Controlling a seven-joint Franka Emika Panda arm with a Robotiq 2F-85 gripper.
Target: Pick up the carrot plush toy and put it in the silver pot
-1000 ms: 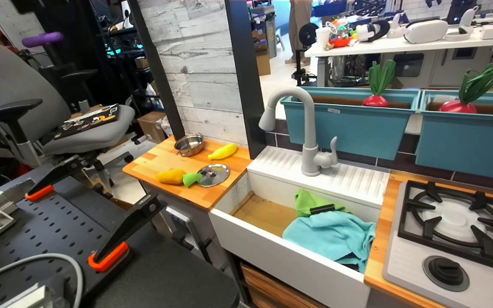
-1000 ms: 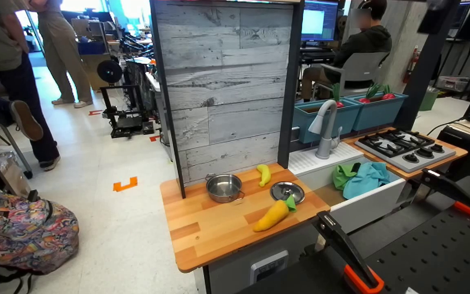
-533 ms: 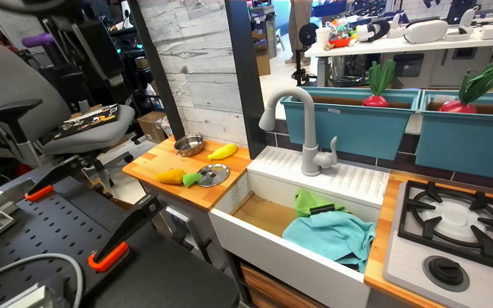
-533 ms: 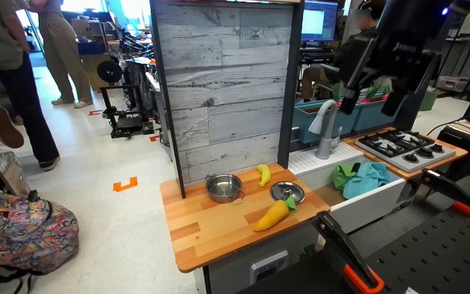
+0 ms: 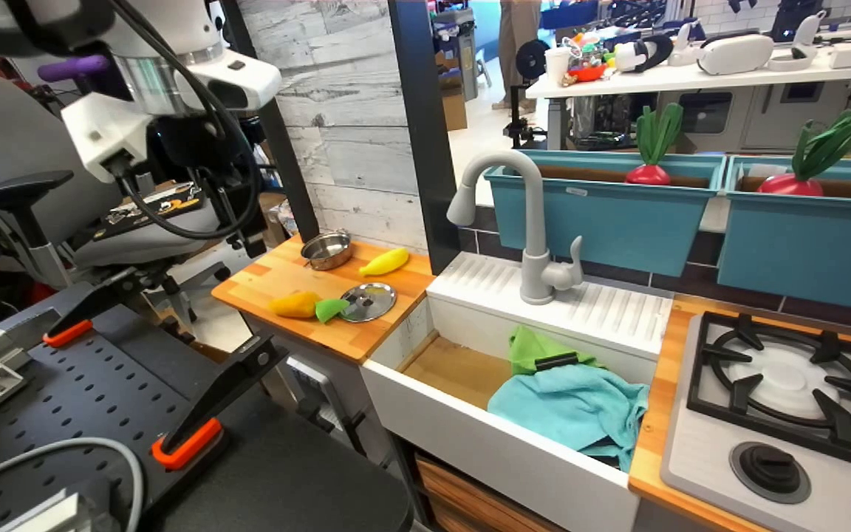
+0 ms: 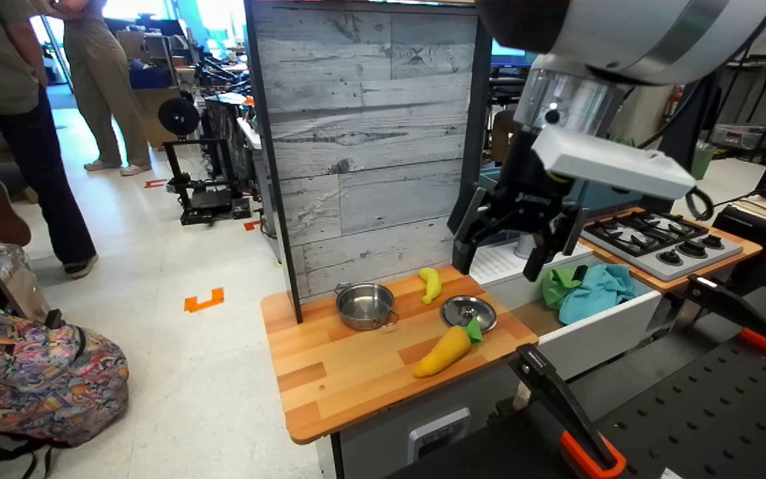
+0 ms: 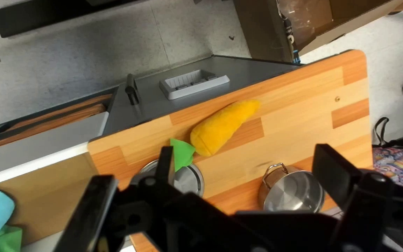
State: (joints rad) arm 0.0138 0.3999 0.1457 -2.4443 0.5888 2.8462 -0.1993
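Note:
The carrot plush toy, orange-yellow with a green top, lies on the wooden counter in both exterior views (image 5: 296, 304) (image 6: 444, 352) and in the wrist view (image 7: 222, 127). Its green top rests over the edge of the shiny lid. The silver pot stands upright on the counter near the panel in both exterior views (image 5: 327, 250) (image 6: 365, 307). I see into its bare inside in the wrist view (image 7: 292, 185), where the gripper's body hides its lower edge. My gripper (image 6: 497, 267) is open and empty, fingers pointing down above the counter; its fingertips spread wide in the wrist view (image 7: 245, 154).
The silver lid (image 6: 476, 310) and a yellow banana toy (image 6: 431, 286) lie on the counter. The grey wood panel (image 6: 370, 153) rises behind. The white sink (image 5: 499, 451) with teal and green cloths (image 5: 566, 406) adjoins, with a tall grey faucet (image 5: 535, 214). Black clamps (image 6: 562, 406) stand in front.
My arm has come into both exterior views from above and moved down towards the counter, with the gripper open. The carrot, pot, lid and banana have not moved.

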